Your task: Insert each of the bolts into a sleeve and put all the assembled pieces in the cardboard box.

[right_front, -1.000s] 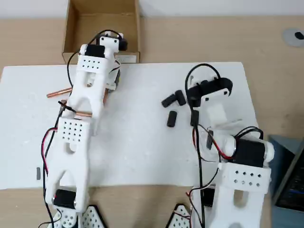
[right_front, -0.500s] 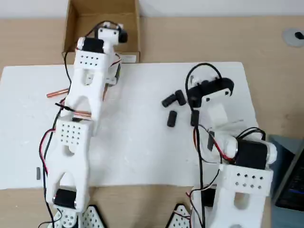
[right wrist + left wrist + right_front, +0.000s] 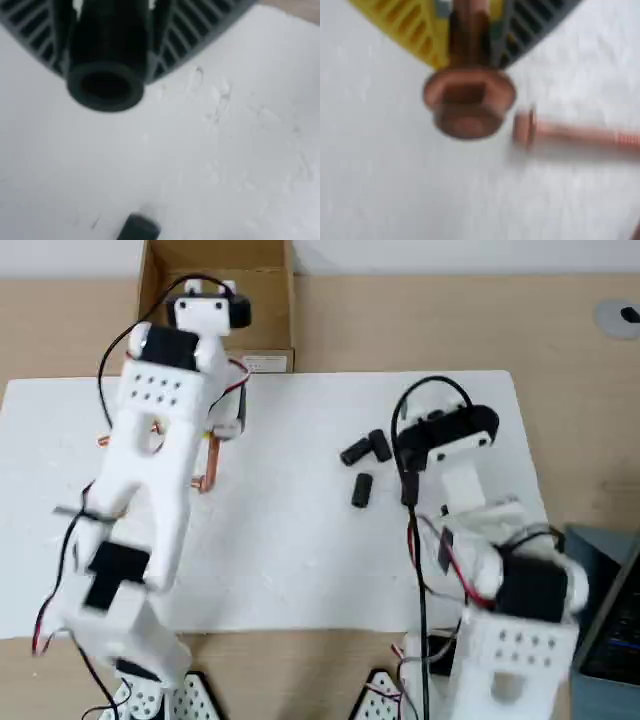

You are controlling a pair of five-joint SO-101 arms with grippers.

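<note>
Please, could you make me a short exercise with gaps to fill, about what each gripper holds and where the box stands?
1. The left gripper is shut on a copper ____.
2. The right gripper is shut on a black ____.
3. The cardboard box stands nearer the ____ arm.
Missing words: bolt; sleeve; left.

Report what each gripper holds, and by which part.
Left gripper grips a copper bolt by its shank, head free. Right gripper grips a black sleeve by its body, open end free.
</note>
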